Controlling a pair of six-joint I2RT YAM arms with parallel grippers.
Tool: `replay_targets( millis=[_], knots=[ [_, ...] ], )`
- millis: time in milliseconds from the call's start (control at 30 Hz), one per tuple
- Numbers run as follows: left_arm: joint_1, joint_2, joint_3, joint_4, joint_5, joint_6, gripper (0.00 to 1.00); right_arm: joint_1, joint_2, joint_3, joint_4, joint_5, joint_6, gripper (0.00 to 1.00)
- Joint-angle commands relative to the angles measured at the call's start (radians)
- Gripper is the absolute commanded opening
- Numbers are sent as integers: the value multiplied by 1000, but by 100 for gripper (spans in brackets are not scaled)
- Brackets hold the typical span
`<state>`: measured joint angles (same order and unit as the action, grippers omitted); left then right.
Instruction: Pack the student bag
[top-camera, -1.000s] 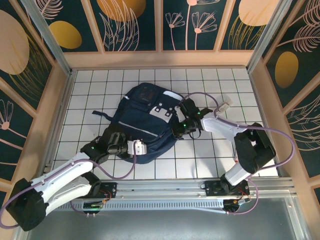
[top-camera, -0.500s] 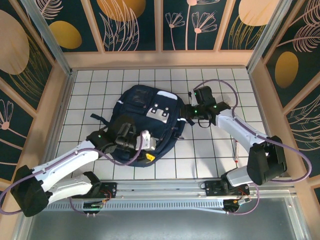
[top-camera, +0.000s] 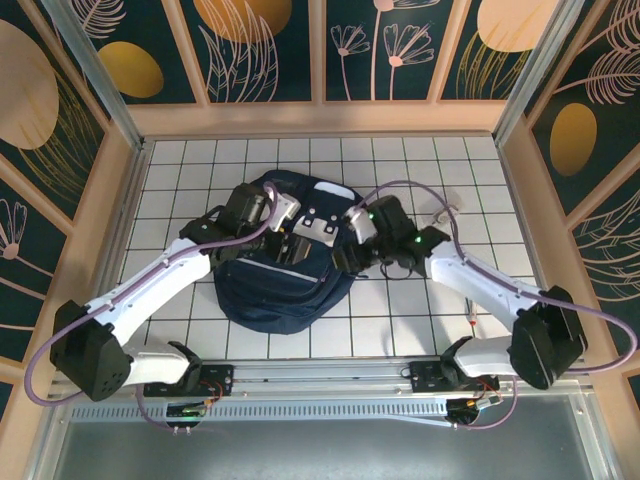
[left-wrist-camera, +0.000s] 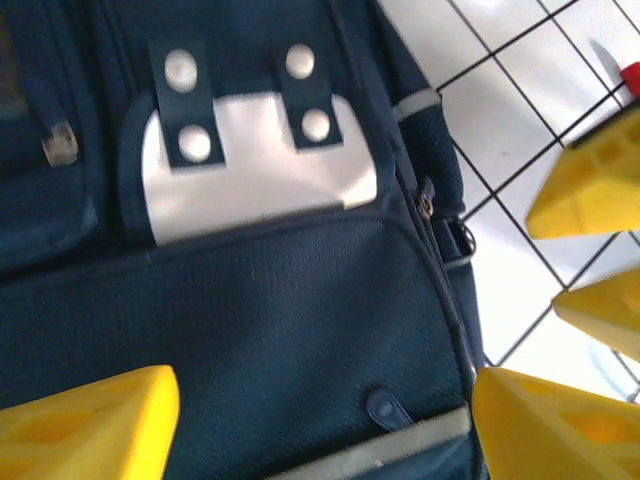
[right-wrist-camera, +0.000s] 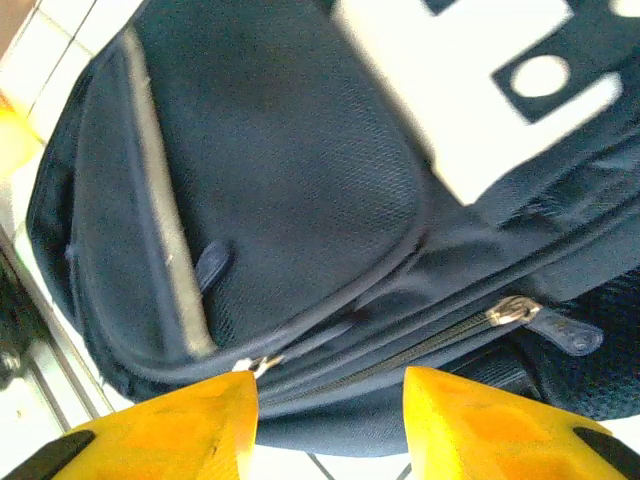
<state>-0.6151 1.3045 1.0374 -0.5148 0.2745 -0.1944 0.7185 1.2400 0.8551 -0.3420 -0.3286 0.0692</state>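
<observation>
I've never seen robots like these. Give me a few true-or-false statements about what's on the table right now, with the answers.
1. The student bag lies on a white tiled table. True.
2. The bag is bright red. False: it is navy-blue with white patches.
3. The left gripper is clamped shut. False: its yellow fingers stand wide apart above the bag.
4. The right gripper is at the bag, close to a zipper pull. True.
</observation>
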Motion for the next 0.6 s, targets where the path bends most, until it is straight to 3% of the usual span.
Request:
replay_targets(
  millis=[0,100,167,300,400,567],
  knots=[
    [-11,14,32,-66,74,-122,71,6,-159,-112,194,160,-200,44],
    [-84,76,73,-88,33,-191,67,1,-295,-240,346,255,-331,50],
    [-136,99,72,-41,17,-279,66,-9,-352,-283,401,324,-337,54],
    [-201,223,150,-113,-86,-464,52,-68,-384,-294,402,508,-181,57],
    [-272,299,218,-194,-283,-518,53,-118,-371,-286,366,588,-32,61],
    [-350,372,298,-245,-446,-621,56,-148,-352,-301,346,608,74,64]
  ],
)
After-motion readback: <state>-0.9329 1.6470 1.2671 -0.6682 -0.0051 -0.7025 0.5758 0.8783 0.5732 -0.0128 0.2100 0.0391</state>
